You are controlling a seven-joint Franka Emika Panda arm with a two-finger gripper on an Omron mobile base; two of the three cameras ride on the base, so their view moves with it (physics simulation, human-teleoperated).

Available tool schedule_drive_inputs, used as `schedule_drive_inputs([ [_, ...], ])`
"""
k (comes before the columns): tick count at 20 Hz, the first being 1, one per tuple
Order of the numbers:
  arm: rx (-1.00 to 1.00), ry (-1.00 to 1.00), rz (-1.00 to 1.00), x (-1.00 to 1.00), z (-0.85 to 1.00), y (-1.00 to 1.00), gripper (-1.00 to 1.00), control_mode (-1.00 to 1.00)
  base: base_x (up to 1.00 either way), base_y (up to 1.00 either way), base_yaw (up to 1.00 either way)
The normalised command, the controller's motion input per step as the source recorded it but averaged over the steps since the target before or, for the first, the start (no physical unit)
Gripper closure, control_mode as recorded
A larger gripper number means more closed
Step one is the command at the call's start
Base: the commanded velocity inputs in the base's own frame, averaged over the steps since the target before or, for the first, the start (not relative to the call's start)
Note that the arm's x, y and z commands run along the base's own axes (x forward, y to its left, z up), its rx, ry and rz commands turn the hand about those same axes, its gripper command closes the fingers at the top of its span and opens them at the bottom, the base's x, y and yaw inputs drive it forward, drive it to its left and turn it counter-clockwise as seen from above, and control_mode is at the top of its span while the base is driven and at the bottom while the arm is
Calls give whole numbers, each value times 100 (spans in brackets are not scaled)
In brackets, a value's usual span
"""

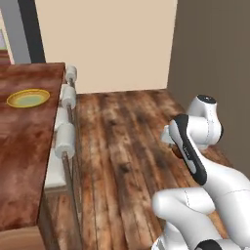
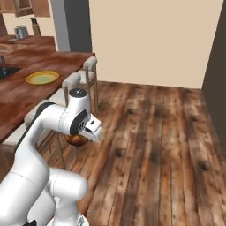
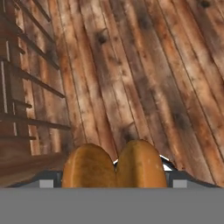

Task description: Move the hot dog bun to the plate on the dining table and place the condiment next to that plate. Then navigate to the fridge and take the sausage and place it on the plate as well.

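One hand view shows the claw point(image 3: 114, 181) clamped on the hot dog bun point(image 3: 114, 165); base views show the plate point(image 1: 28, 98).

A tan-orange, golden-brown hot dog bun point(image 3: 114, 164) is seen against a dark-streaked brown plank floor point(image 3: 144, 78). A bright yellow rim and pale green centre are shown by the plate point(image 1: 28, 98), set on the mottled reddish-brown dining table point(image 1: 24, 146). Cream walls point(image 1: 105, 44) are seen behind.
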Motion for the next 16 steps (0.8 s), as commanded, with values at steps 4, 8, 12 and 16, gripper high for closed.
schedule_drive_inputs([
  [4,0,0,0,0,0,0,100,100,100,-68,52],
  [8,0,0,0,0,0,0,100,100,100,-72,53],
  [12,0,0,0,0,0,0,100,100,100,-73,53],
  [16,0,0,0,0,0,0,100,100,93,-71,56],
])
